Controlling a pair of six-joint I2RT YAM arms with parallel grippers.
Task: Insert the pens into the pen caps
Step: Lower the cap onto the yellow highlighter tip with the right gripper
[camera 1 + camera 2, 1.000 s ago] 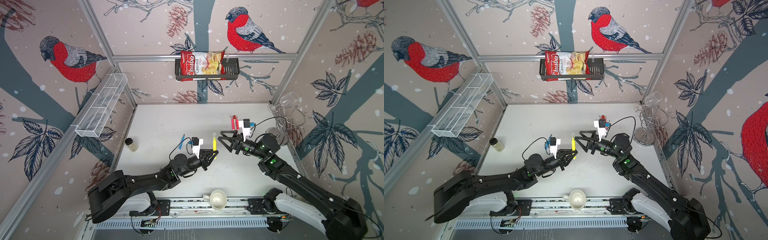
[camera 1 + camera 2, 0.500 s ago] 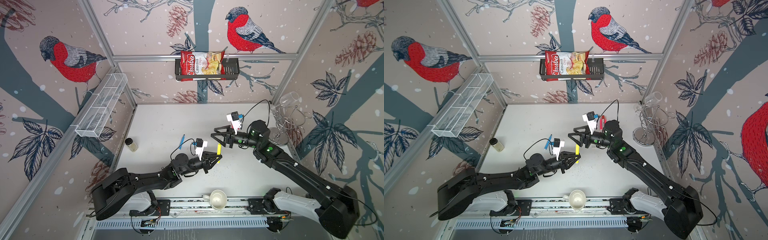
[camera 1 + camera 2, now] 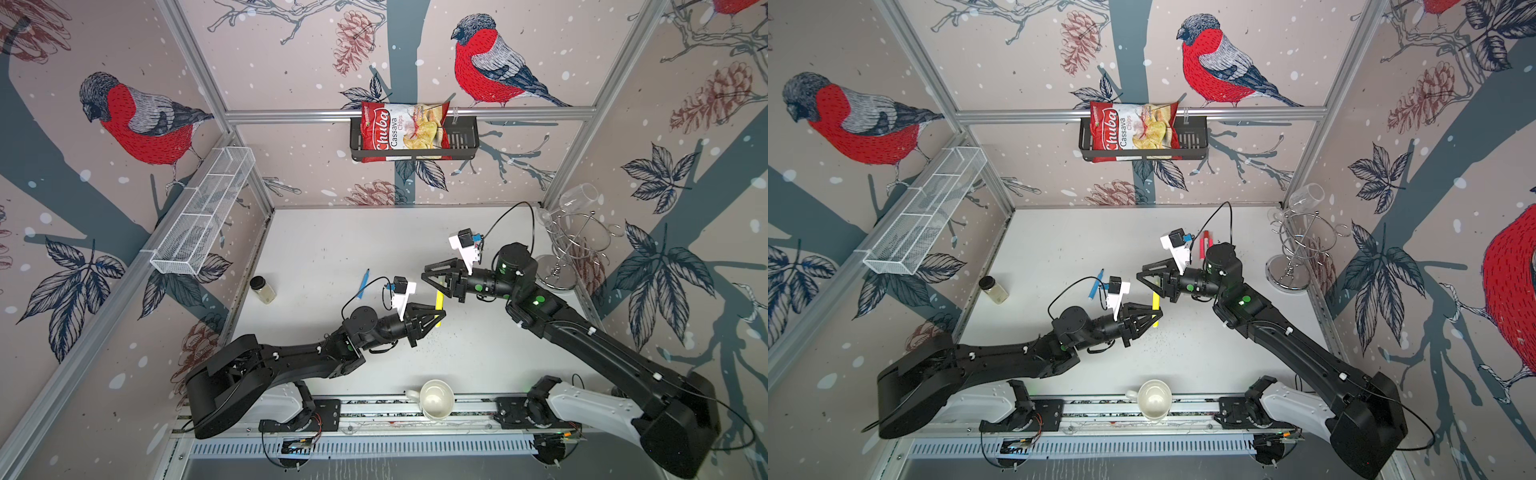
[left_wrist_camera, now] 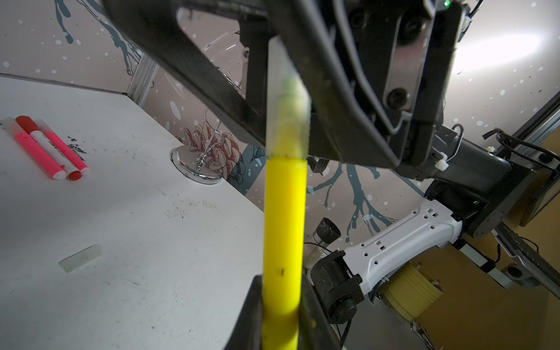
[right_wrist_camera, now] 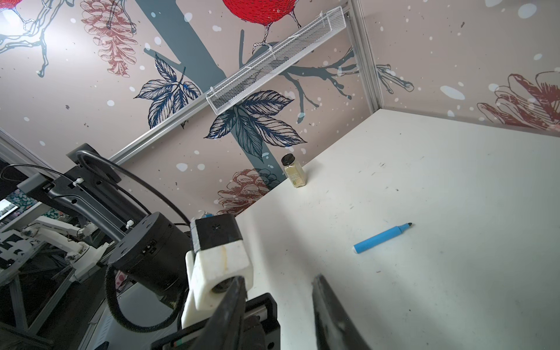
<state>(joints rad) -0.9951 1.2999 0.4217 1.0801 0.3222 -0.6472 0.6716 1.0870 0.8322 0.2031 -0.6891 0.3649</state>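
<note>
The left gripper (image 3: 441,316) pinches the yellow pen (image 4: 283,227) near its rear end. A translucent cap (image 4: 286,100) covers its tip, just inside the right gripper (image 3: 426,277), whose parted jaws are closing around it.

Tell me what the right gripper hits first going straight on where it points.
Probably the translucent cap on the yellow pen, set inside the right gripper; beyond, the left wrist camera. Depth unclear.

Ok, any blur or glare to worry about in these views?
Left wrist view: the translucent cap on the yellow pen is close and soft, bright glare on the wall behind. Right wrist view: blue pen sharp. Top views: evenly lit, clear.
</note>
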